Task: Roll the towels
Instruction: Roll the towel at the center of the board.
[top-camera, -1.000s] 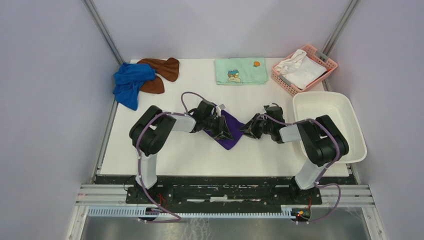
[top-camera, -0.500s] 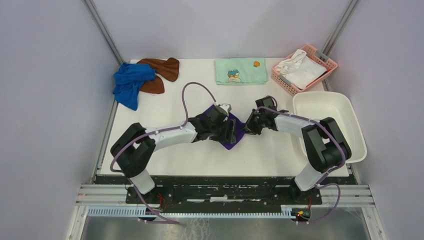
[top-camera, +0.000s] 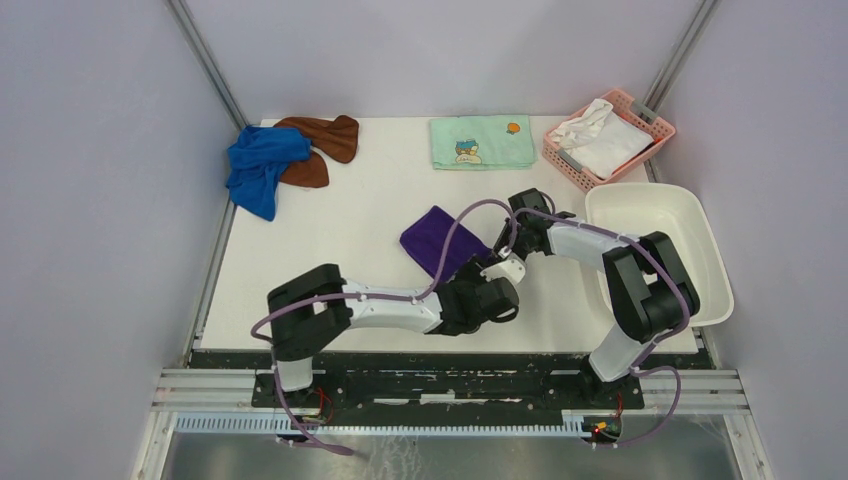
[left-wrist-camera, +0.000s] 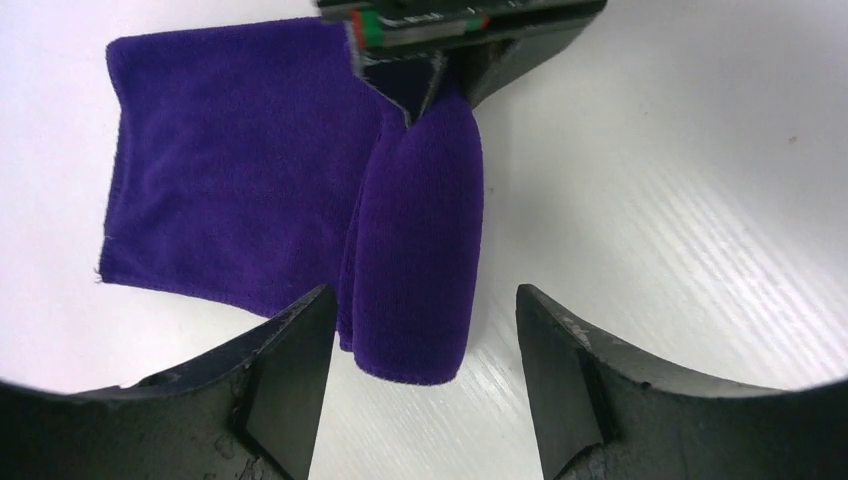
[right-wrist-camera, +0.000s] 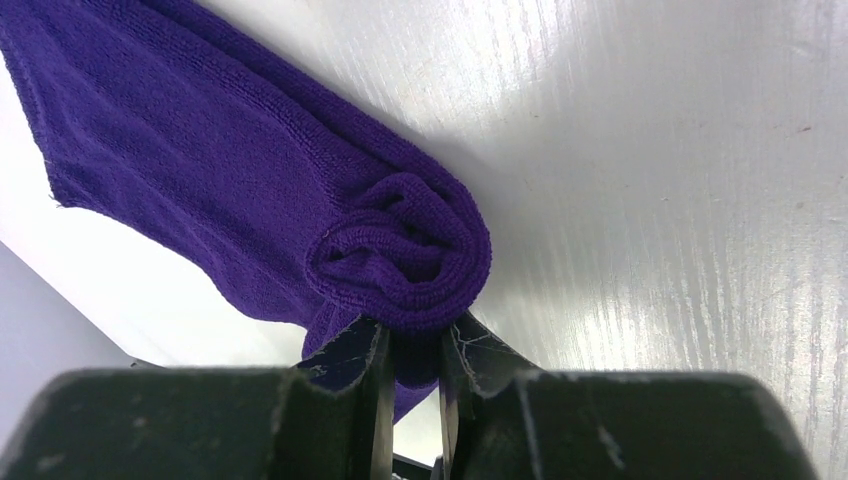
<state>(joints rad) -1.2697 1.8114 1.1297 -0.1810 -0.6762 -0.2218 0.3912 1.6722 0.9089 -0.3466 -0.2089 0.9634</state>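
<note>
The dark purple towel is seen partly rolled at the middle of the table. Its rolled end is pinched in the nearly closed right gripper. The left gripper is spread wide and empty at the roll's other end. The blue towel and rust-brown towel are heaped at the far left corner.

The white bench carries a half-rolled purple towel. Behind it lies a green printed towel. Behind and to its left, a blue towel touches a brown towel. To its right are a white tub and a pink basket.

Green cartoon towel, pink basket of seemingly white cloth, white tub.
</note>
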